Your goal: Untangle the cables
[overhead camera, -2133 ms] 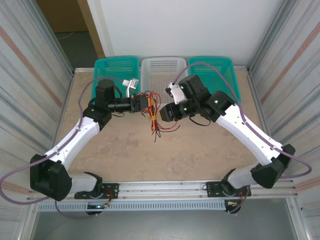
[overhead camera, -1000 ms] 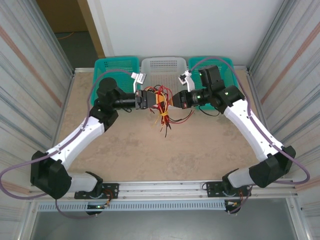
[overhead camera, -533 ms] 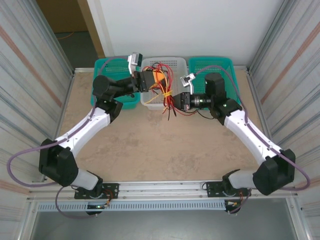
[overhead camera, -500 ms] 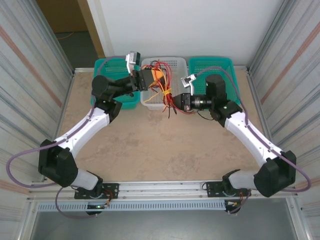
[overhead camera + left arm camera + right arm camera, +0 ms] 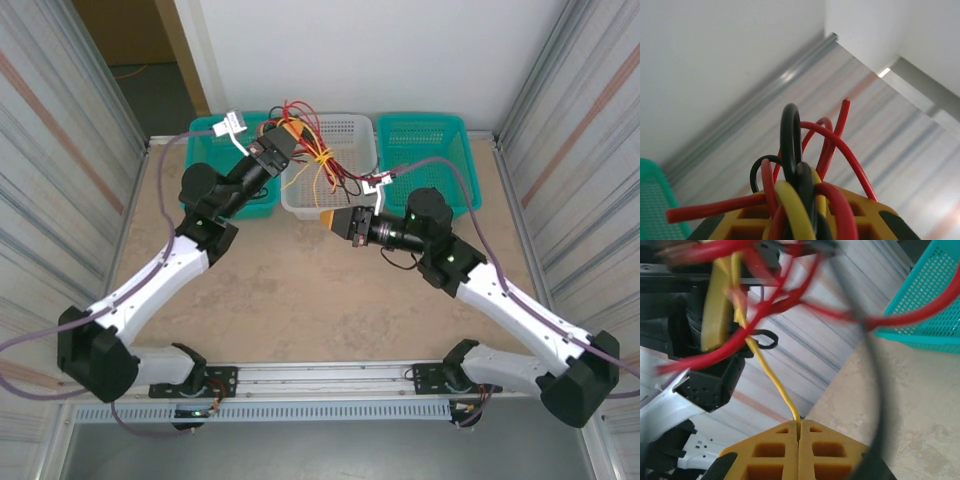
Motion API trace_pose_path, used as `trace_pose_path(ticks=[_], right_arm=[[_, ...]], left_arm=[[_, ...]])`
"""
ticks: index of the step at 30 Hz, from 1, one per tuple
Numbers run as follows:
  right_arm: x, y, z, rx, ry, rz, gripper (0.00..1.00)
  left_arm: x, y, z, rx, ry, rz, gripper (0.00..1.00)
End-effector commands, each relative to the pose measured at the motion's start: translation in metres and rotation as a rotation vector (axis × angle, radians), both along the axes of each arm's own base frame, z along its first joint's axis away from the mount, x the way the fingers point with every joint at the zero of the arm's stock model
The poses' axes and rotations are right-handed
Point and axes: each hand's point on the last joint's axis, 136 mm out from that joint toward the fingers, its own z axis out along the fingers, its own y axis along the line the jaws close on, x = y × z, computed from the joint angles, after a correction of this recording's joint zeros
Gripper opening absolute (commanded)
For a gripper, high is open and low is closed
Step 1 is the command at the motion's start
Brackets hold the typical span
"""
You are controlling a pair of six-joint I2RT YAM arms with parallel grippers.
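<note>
Over the last half second the left gripper (image 5: 287,133) has climbed to the top centre, carrying the cables (image 5: 315,150) above the white basket (image 5: 352,130), while the right gripper (image 5: 336,221) has backed down toward mid-frame. A yellow wire (image 5: 330,188) now runs in a slack curve between them. The left fingers pinch the bunch; the right pads (image 5: 775,450) are pressed together on that wire (image 5: 765,365). One strand is likely being drawn free, but the knot remains
</note>
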Motion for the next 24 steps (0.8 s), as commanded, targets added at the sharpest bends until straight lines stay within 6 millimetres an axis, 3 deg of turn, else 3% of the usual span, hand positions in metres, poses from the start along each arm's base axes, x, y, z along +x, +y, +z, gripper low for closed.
trace_pose_path(ticks=[1,7,11,15,18,24], right_arm=[[-0.009,-0.026,0.045,0.011,-0.087,-0.133,0.00],[-0.008,-0.053,0.068,-0.018,-0.097,-0.252,0.00],[0.003,-0.061,0.087,-0.071,-0.104,-0.304,0.00],[0.032,-0.065,0.094,-0.143,-0.052,-0.323,0.00],[0.054,-0.079,0.099,-0.165,-0.026,-0.347,0.00],[0.101,-0.091,0.082,-0.193,0.068,-0.201,0.00]], left_arm=[[0.017,0.040,-0.023,0.155,0.022,0.297,0.00],[0.022,0.054,-0.075,0.272,0.110,0.350,0.00],[0.015,0.042,-0.097,0.347,0.116,0.274,0.00],[0.004,0.023,-0.115,0.388,0.144,0.091,0.00],[-0.011,0.018,-0.109,0.350,0.121,-0.023,0.00],[-0.065,-0.003,-0.056,0.238,-0.101,-0.365,0.00]])
